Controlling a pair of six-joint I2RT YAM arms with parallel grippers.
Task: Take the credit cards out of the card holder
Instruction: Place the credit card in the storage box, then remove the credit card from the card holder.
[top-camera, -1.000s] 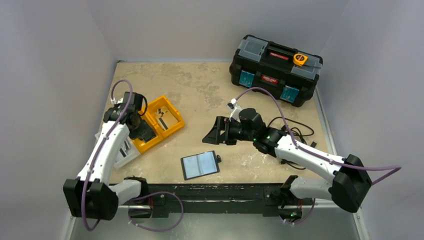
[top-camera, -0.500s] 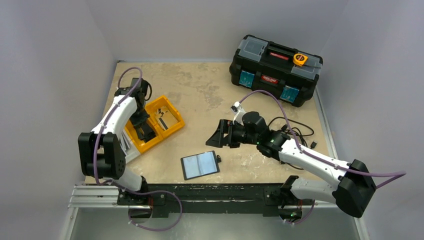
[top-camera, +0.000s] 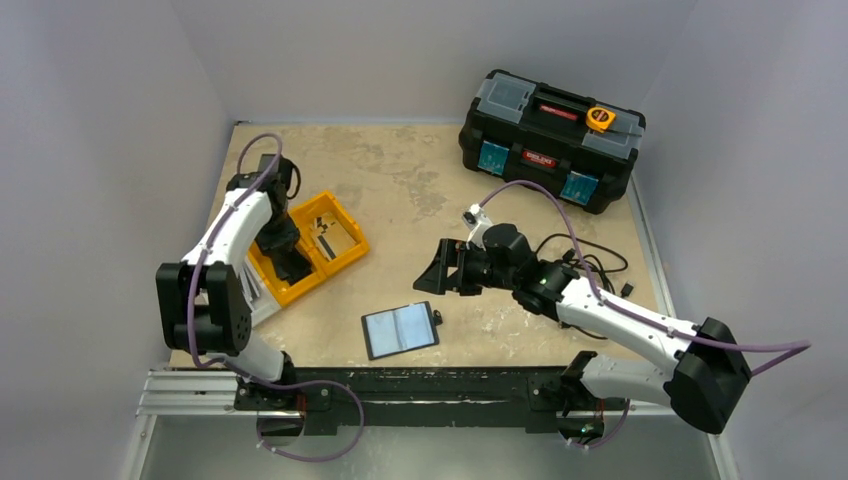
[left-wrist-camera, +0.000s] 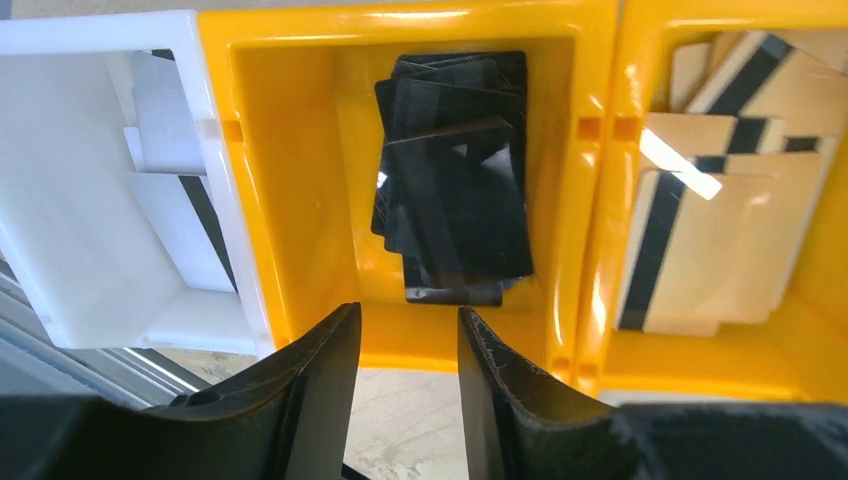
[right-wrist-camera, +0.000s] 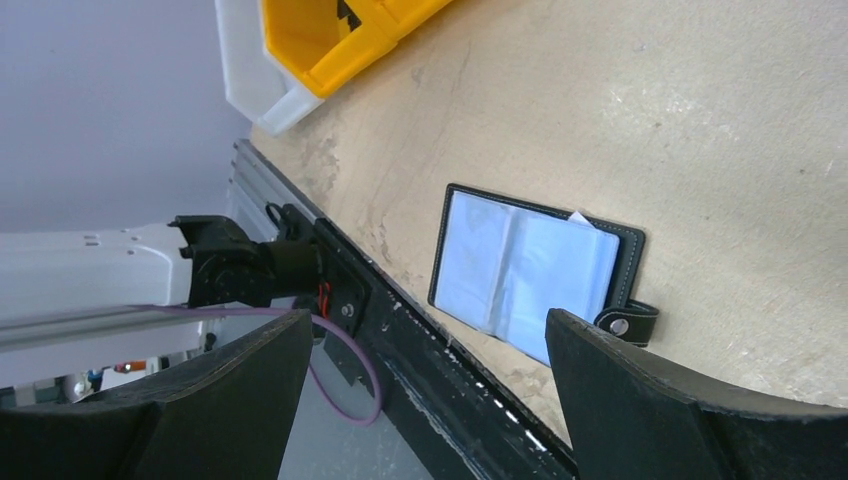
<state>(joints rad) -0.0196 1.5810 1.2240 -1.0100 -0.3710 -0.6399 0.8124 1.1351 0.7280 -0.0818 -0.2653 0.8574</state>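
Card holder (top-camera: 400, 331) lies open and flat on the table (top-camera: 400, 180), near the front edge, its glossy grey-blue panel facing up. My right gripper (top-camera: 436, 268) hangs just behind it, jaws spread wide with nothing between them. My left gripper (left-wrist-camera: 403, 385) hovers over the orange bin (left-wrist-camera: 290, 200), fingers parted a little and empty. Below it, a loose stack of black credit cards (left-wrist-camera: 455, 180) lies in one compartment; tan striped cards (left-wrist-camera: 720, 230) fill the compartment beside it.
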